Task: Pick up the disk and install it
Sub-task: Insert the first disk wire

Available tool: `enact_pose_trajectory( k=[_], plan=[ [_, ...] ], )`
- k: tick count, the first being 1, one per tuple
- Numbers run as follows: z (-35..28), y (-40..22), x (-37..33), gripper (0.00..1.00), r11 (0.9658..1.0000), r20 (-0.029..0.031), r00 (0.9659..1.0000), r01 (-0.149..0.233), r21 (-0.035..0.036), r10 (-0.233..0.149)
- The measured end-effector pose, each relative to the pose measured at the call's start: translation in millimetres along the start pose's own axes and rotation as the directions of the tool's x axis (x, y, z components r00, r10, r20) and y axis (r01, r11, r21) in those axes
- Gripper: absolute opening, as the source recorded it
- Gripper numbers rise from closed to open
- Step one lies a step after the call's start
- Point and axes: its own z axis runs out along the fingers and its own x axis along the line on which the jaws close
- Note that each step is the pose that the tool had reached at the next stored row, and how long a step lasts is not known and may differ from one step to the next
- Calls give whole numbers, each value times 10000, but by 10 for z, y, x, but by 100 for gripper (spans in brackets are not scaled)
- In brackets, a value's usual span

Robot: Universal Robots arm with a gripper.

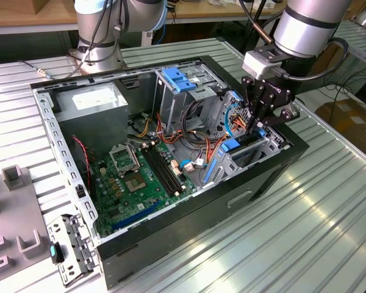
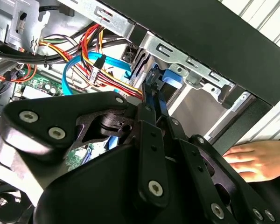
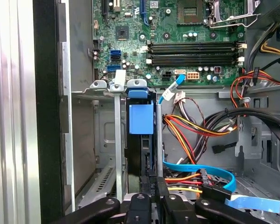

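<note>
Here the gripper point(image 3: 149, 198) pinches the disk point(image 3: 141, 119), standing on edge in the case's drive bay point(image 3: 107, 140).

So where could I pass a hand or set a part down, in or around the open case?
Bare room: the ribbed metal table in front of the computer case, toward the exterior view's right. Inside, the motherboard is open from above but no resting place. Crowded: the drive bay under the gripper, tangled with cables; a hand rests beside that wall.
</note>
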Motion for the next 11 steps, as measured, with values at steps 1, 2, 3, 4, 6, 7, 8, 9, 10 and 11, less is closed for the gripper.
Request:
enact_pose_trajectory(
  k=[1, 2, 3, 4, 6, 7, 8, 9, 10, 11],
  plan=[
    [2, 0, 0, 17, 10000, -1, 10000, 0, 0, 0],
    [3, 0, 0, 17, 10000, -1, 10000, 0, 0, 0],
    [5, 0, 2, 17, 10000, 0, 10000, 0, 0, 0],
    [7, 0, 3, 17, 10000, -1, 10000, 0, 0, 0],
    [14, 0, 3, 17, 10000, -1, 10000, 0, 0, 0],
    [14, 0, 3, 17, 10000, -1, 10000, 0, 0, 0],
    [13, 0, 3, 17, 10000, 0, 10000, 1, 0, -1],
    [-1, 0, 4, 17, 10000, 5, 10000, -3, 0, 3],
    [-13, 0, 4, 17, 10000, 4, 10000, -7, 0, 7],
    [-21, 0, 5, 17, 10000, 1, 10000, -14, 0, 14]
  ],
)
